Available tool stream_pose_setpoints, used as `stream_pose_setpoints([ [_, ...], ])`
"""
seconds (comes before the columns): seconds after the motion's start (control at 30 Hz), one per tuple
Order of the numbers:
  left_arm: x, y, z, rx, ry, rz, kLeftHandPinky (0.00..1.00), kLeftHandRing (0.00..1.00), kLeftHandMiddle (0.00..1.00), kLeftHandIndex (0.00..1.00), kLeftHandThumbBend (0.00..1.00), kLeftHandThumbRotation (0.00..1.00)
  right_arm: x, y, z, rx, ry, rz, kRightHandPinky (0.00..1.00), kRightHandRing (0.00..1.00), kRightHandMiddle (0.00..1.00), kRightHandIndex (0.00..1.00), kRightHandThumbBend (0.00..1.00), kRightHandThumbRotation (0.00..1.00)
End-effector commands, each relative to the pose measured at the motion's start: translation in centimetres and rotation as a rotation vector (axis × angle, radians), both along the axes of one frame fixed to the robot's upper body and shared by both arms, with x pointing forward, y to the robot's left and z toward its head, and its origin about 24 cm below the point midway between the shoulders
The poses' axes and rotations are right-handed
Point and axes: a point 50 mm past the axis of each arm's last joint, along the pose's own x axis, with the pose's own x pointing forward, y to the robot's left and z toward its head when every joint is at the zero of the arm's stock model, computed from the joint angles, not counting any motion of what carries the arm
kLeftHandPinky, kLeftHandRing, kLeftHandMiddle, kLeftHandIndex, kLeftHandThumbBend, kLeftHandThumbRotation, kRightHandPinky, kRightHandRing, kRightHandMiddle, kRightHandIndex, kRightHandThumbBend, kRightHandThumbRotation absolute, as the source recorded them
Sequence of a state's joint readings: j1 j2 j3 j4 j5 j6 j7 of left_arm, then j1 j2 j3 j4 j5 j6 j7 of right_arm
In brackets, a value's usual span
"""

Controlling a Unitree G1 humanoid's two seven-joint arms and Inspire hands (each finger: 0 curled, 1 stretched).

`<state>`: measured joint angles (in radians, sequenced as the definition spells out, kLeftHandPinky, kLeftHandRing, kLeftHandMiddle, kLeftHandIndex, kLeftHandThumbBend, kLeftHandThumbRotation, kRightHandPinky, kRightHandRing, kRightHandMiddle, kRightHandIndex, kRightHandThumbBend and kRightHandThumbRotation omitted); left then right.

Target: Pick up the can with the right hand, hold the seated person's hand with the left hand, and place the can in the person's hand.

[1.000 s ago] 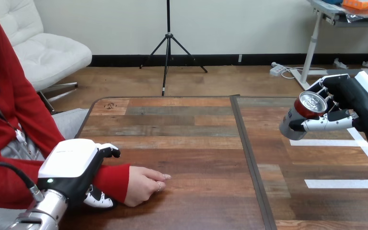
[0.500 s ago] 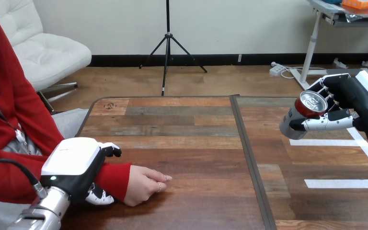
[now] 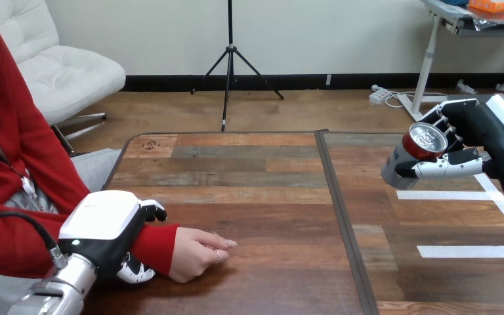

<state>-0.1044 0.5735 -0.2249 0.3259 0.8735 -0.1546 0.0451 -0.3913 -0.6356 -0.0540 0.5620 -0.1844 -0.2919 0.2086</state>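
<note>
Lighting — bright, even, from above. Faint sheen on tabletop [image 3: 262,197]; soft shadow under person's hand [image 3: 193,252]; glint on can [image 3: 424,139] lid — white shell of left hand [image 3: 102,220] brightly lit.

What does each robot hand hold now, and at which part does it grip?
The right hand holds the can round its side, its top left free. The left hand grips the person's wrist, fingers above and thumb below.

The red can [image 3: 422,144] with a silver top is sitting tilted, top facing the camera, in the curled fingers of the right hand [image 3: 482,134] above the table's [image 3: 269,197] right part; the person's hand [image 3: 197,254] is lying loosely curled on the table at left, its red-sleeved wrist clasped by the left hand [image 3: 102,230]
</note>
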Motion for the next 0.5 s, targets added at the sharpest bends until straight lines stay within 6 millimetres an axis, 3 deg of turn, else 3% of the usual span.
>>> stream_pose_setpoints([
  [0.0,0.70,0.43,-0.08,0.058,0.056,-0.004,0.72,0.74,0.75,0.72,0.98,0.00,0.78,0.00,3.26,0.008,-0.138,0.011,0.32,0.36,0.43,0.48,0.73,0.00],
  [0.2,0.84,0.32,0.04,0.067,0.068,-0.010,0.70,0.73,0.73,0.70,0.96,0.00,0.80,-0.05,3.32,-0.002,-0.141,0.007,0.33,0.37,0.43,0.48,0.73,0.00],
  [0.47,0.95,0.17,0.07,0.088,0.077,-0.016,0.57,0.62,0.64,0.61,0.97,0.00,0.79,-0.09,3.37,0.001,-0.151,0.016,0.33,0.37,0.43,0.48,0.73,0.00],
])
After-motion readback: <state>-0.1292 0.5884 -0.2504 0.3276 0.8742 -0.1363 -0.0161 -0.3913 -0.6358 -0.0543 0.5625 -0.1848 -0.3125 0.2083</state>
